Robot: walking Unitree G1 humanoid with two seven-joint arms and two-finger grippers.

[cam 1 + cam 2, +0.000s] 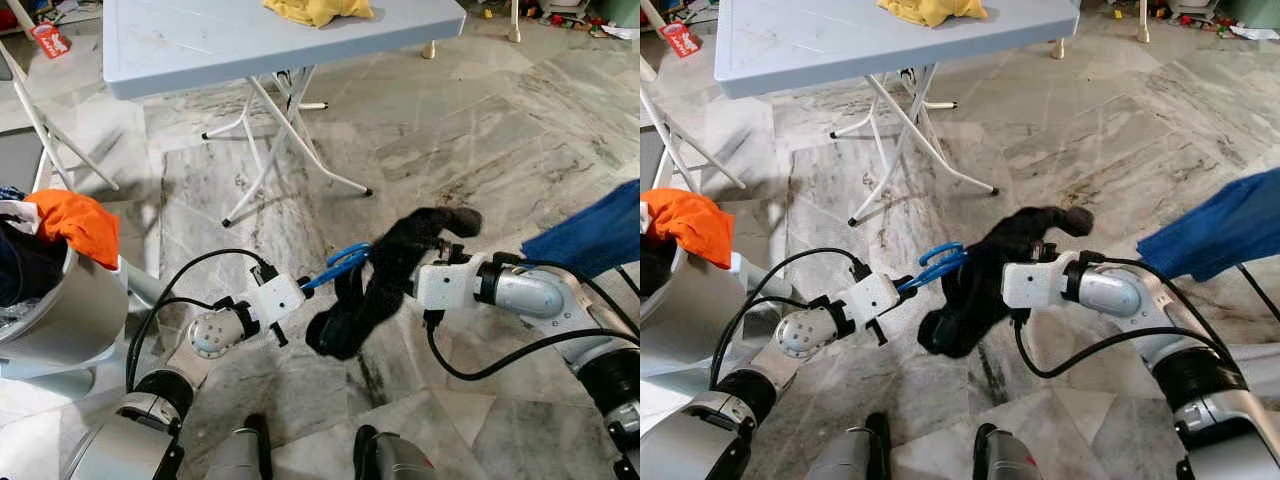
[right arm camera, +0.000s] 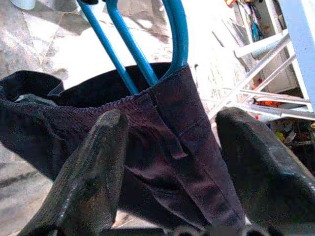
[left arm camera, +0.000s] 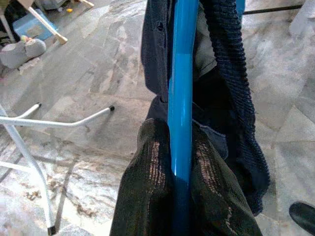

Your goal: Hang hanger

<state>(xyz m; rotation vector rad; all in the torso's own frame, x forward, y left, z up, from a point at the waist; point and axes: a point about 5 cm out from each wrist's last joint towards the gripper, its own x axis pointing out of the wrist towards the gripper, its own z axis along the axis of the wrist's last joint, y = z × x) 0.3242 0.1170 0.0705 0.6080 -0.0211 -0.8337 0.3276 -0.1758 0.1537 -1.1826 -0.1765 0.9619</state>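
Here, blue hanger (image 1: 338, 264) pinched between left gripper (image 3: 179, 172) fingers (dark garment (image 1: 375, 285) draped on it), right gripper (image 2: 170, 147) spread around the cloth.

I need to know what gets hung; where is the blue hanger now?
In the eye views, the blue hanger is mid-frame above the floor, gripped by the left gripper, its far end inside the dark garment.

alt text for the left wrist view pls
The left claw is shut on a glossy blue plastic hanger that runs straight away from the camera, with a dark navy knitted garment draped around it. Behind lies grey marble floor and white folding-table legs.
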